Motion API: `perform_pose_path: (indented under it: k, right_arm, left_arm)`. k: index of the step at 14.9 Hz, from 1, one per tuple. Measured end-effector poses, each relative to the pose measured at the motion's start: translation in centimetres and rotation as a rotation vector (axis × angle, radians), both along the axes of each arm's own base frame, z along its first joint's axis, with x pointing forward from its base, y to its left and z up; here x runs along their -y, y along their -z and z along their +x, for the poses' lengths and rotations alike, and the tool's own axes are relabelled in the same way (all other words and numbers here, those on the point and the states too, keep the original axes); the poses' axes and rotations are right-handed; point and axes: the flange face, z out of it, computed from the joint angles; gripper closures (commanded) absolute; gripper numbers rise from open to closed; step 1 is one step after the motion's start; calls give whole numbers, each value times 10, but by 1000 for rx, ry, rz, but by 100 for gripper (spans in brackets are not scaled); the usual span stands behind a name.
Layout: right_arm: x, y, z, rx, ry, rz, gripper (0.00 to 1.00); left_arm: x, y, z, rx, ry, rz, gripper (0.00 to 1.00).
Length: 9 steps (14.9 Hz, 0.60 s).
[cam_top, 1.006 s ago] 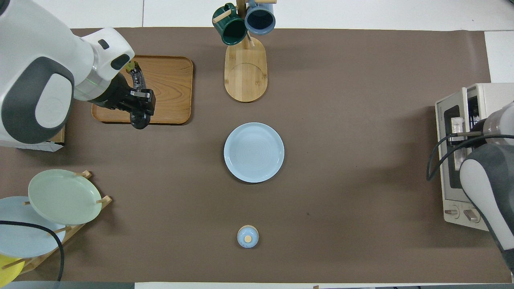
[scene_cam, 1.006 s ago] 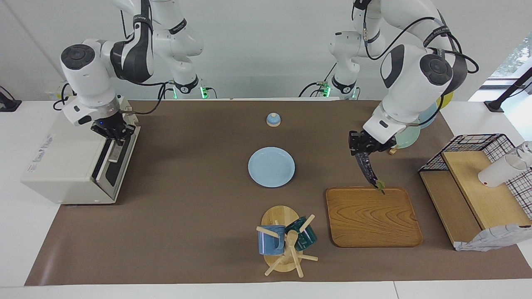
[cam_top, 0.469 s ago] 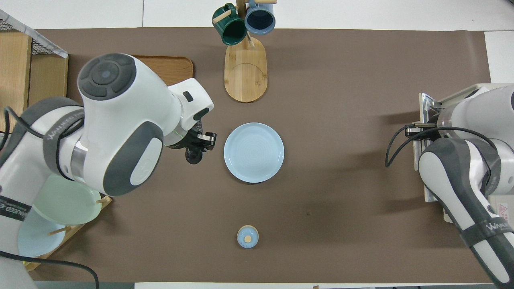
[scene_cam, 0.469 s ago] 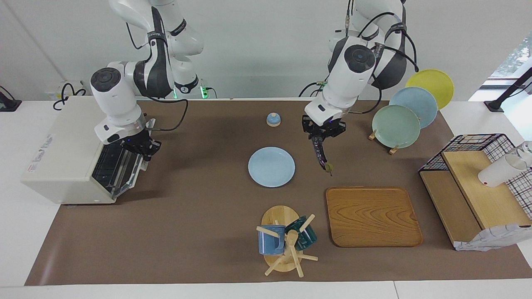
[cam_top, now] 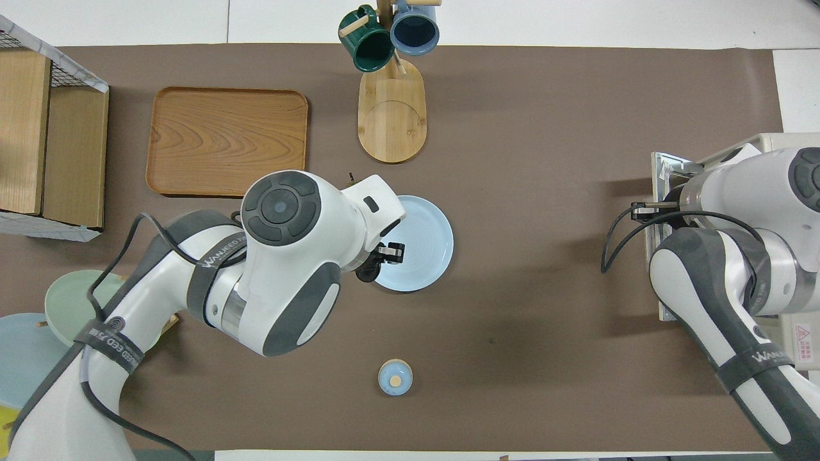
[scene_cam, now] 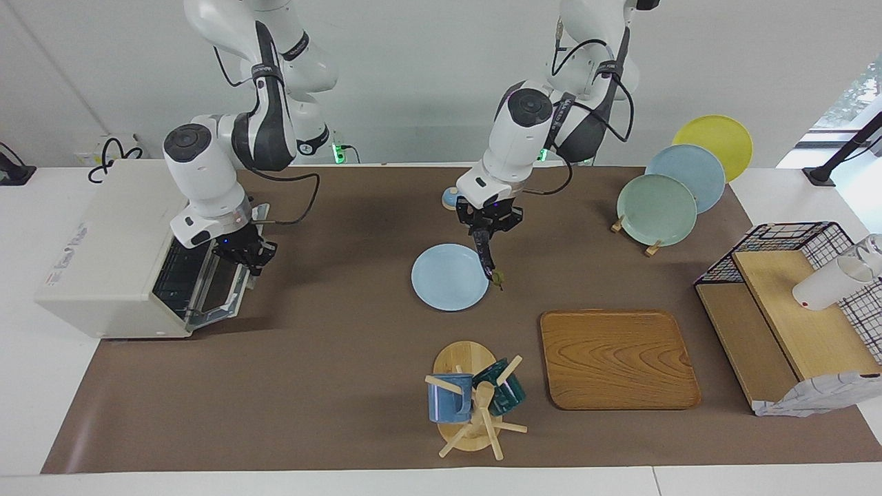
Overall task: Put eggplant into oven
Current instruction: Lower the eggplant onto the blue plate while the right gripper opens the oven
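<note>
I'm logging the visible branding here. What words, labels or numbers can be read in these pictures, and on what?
"WANEED EED": on the black band round the left arm, partly readable.
"WAN...": on the band round the right arm, rest cut off.
Grey lettering on top of the oven: too blurred to read.
Red warning sticker on the oven: too small to read.
Nothing else carries text.

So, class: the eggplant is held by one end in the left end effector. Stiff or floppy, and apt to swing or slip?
The eggplant sticks out sideways from the left end effector, its stem end beside the blue plate, so it is probably stiff. Gripped at one end only, it may swing. Its skin looks glossy, so it may slip.
</note>
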Motion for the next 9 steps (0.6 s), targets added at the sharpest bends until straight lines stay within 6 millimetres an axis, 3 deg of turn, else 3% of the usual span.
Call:
perform_pose_path:
  k: [2, 6, 9]
  right_arm:
    - [-1, 2, -1, 2, -32, -1, 100]
    - [-7, 15, -5, 31, -57, 0, 100]
    - [-10, 22, -9, 49, -62, 0, 100]
  left_arm:
    - [14, 20, -1, 15, -5, -15, 100]
    - [48, 79, -7, 10, -11, -24, 100]
    - [50, 95, -3, 2, -16, -20, 100]
